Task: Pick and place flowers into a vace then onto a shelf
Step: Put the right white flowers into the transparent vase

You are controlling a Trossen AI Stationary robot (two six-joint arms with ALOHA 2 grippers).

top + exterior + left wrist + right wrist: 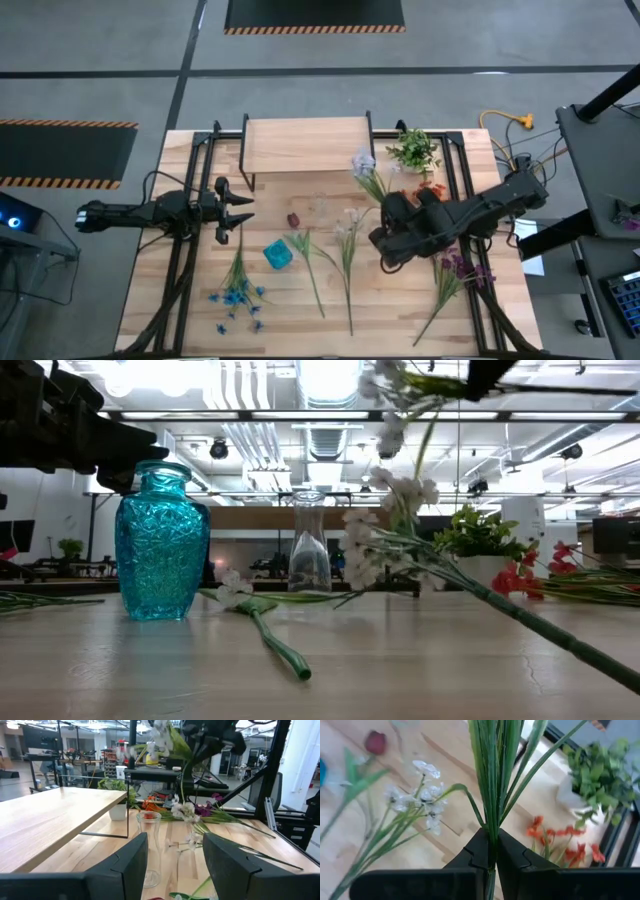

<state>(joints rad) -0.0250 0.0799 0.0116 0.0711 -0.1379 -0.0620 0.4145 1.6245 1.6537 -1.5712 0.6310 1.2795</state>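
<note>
My right gripper point(384, 222) point(491, 851) is shut on a pale-bloomed flower point(366, 168), which it holds up above the table's middle. The flower shows high in the low view point(392, 390). A clear glass vase point(149, 845) point(309, 555) stands upright on its base in front of the shelf point(308, 146). My left gripper point(236, 215) point(175, 857) is open and hovers left of that vase, with the vase seen between its fingers. A teal vase point(278, 255) point(160, 540) stands nearer. White point(349, 232), blue point(237, 295), purple point(456, 272) and orange-red point(430, 187) flowers lie flat on the table. My right gripper pinches the flower's bundle of green stems and leaves point(491, 832) between its two fingers point(512, 855), which lie across the stems. The flower is lifted off the table, its pale bloom point(364, 162) toward the shelf and its stem end hanging below point(186, 777).
A bushy potted plant point(413, 150) stands at the table's far right beside the shelf. A small dark red bloom point(294, 219) lies near the clear vase. Black rails point(462, 175) run along both table sides. Free wood lies along the table's near edge point(390, 320).
</note>
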